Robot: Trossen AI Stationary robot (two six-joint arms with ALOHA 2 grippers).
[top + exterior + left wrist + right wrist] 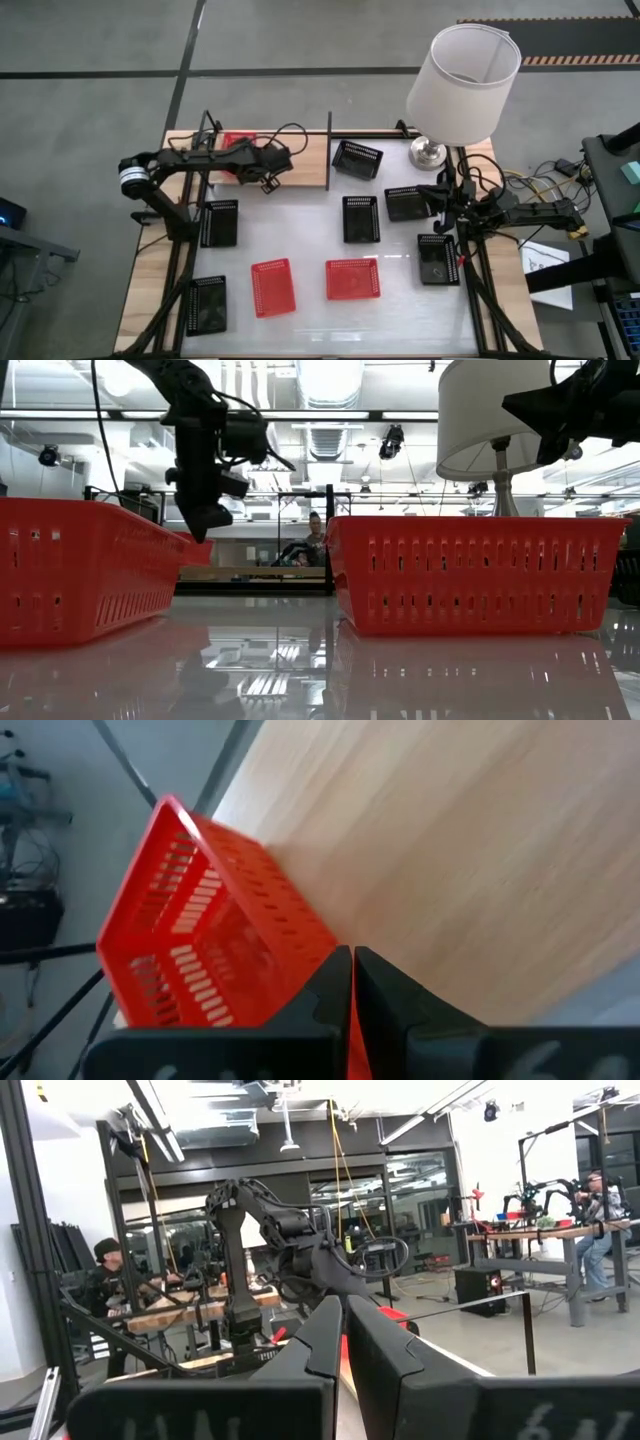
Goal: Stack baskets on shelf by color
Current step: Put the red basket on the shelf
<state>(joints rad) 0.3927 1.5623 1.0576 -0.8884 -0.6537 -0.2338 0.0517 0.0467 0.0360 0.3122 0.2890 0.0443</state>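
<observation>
The left gripper (352,982) is pinched fully shut on the near rim of a red basket (205,935), which sits on the shelf (470,850) at its left end, short of the divider (329,150). In the left wrist view the basket looks tipped up on one side, open face turned partly toward the camera, its long axis running away from the fingers toward the shelf's back edge. It is thin plastic mesh, so probably very light and a bit springy; the rim is the natural hold, since the slotted walls would flex and the smooth plastic could slip. Two more red baskets (272,286) lie flat on the table (300,225) near the front, with black baskets (361,218) scattered around. The right gripper (343,1342) hovers closed and empty at the table's right edge.
</observation>
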